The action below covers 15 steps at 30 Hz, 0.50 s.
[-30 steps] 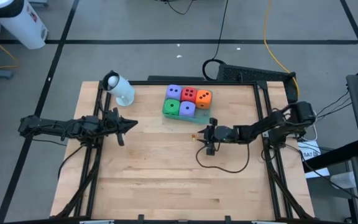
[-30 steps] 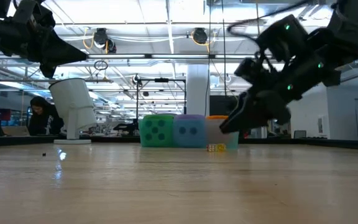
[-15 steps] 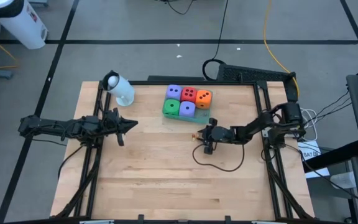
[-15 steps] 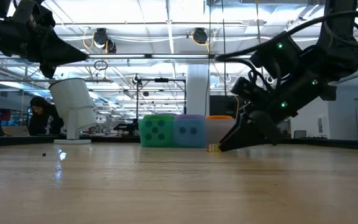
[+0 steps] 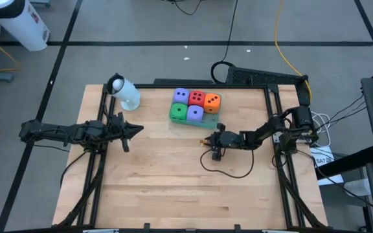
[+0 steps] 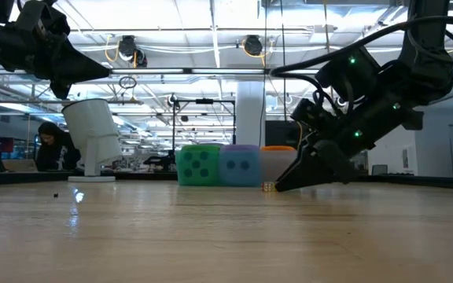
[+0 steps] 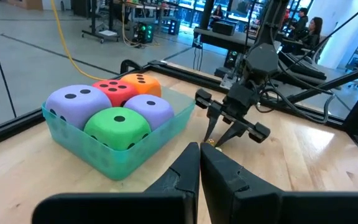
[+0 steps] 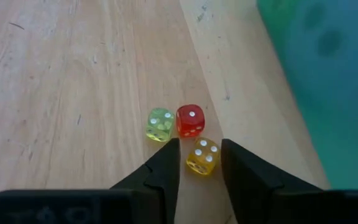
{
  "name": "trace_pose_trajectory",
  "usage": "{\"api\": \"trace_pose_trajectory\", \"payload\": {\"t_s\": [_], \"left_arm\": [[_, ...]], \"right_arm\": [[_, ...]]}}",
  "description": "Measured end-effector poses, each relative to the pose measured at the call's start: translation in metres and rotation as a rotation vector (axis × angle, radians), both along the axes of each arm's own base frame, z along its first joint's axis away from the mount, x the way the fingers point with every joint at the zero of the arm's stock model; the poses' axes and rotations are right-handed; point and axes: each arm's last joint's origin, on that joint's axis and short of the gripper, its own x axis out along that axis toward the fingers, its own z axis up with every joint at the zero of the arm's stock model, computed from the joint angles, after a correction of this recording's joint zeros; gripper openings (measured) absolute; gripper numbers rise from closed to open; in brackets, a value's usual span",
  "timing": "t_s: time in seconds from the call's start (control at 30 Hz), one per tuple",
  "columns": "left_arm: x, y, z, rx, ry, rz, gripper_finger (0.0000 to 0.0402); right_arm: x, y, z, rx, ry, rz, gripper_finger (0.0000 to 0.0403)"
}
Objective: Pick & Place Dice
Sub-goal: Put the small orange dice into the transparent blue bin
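Several big soft dice [image 5: 195, 105], purple, green, red and orange, sit packed in a translucent green tray [image 7: 126, 158] at the table's far middle. Three tiny translucent dice lie on the wood just near of the tray: yellow-green [image 8: 160, 124], red [image 8: 190, 120] and yellow [image 8: 202, 155]. My right gripper [image 8: 201, 163] slants down with its tips at the table, one finger on each side of the yellow die; it shows too in the low view [image 6: 279, 186]. My left gripper [image 5: 140, 129] hangs shut above the table's left side, with nothing in it. My right gripper's fingers [image 8: 166, 163] stand close on either side of the yellow die [image 8: 199, 163], slanting down from the table's right side. The die rests on the wood. Whether the fingers touch it I cannot tell.
A white cup-like object [image 5: 125, 92] stands tilted at the far left corner. A dark cable [image 5: 228, 173] loops over the wood beside my right arm. Bare wood fills the table's near half. A person [image 6: 49, 145] sits far behind the table.
My right gripper has come down from a little above the table until its fingertips stand at the wood around the tiny dice. The dice and the tray have kept their places.
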Motion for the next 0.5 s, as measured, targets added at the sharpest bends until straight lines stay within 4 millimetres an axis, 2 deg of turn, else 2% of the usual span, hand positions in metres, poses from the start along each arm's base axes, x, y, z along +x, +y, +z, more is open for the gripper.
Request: {"api": "trace_pose_trajectory", "payload": {"t_s": [0.27,0.4,0.5], "left_arm": [[0.0,0.0,0.0,-0.002,-0.001,0.0,0.0021],[0.0,0.0,0.0,-0.006,-0.003,0.001,0.0021],[0.0,0.0,0.0,-0.007,-0.003,0.001,0.0021]], "right_arm": [[0.001,0.0,0.001,-0.008,-0.02,0.001,0.0044],[0.001,0.0,0.003,-0.009,-0.023,0.0,0.0046],[0.001,0.0,0.013,-0.013,-0.053,0.001,0.0062]]}}
